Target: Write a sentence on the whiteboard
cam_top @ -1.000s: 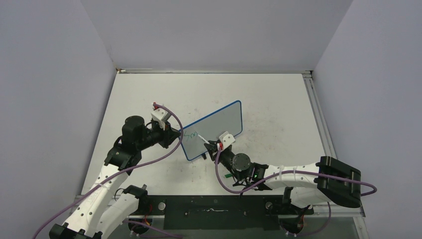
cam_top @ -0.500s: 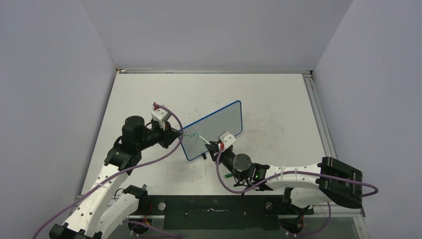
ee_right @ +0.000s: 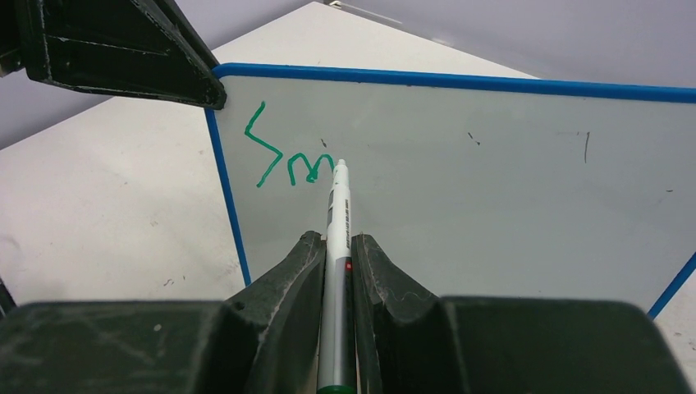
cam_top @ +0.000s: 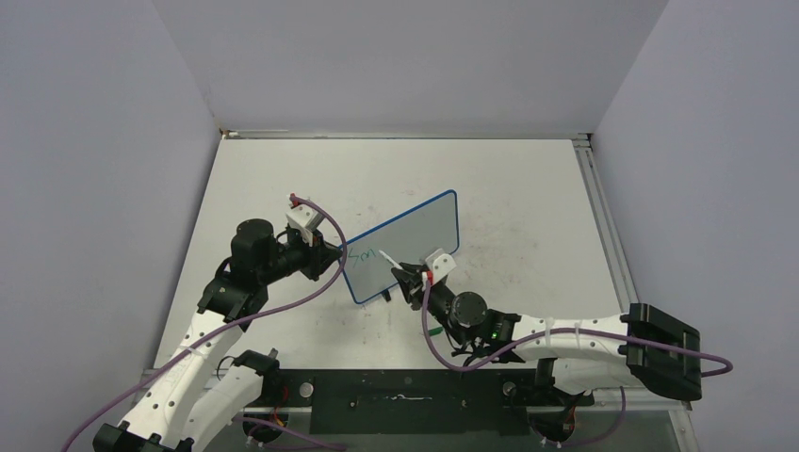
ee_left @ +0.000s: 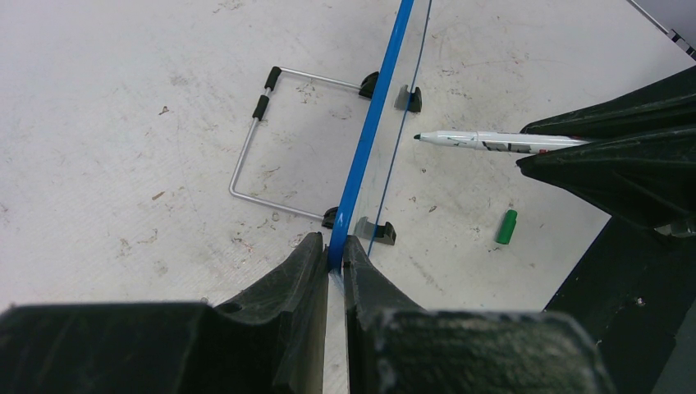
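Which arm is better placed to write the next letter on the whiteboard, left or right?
Right. The right gripper is shut on the marker, its tip just off the whiteboard near the end of the green writing. The left gripper is shut on the board's edge, holding it.

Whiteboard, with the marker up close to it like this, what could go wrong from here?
1. The left gripper pinches the whiteboard only at one edge; marker pressure might swing or tip the standing board and skew the next strokes.
2. The right gripper holds the marker well behind its tip, so it may pivot in the jaws.
3. The cap lies loose on the table near the board; the right arm could knock it away.
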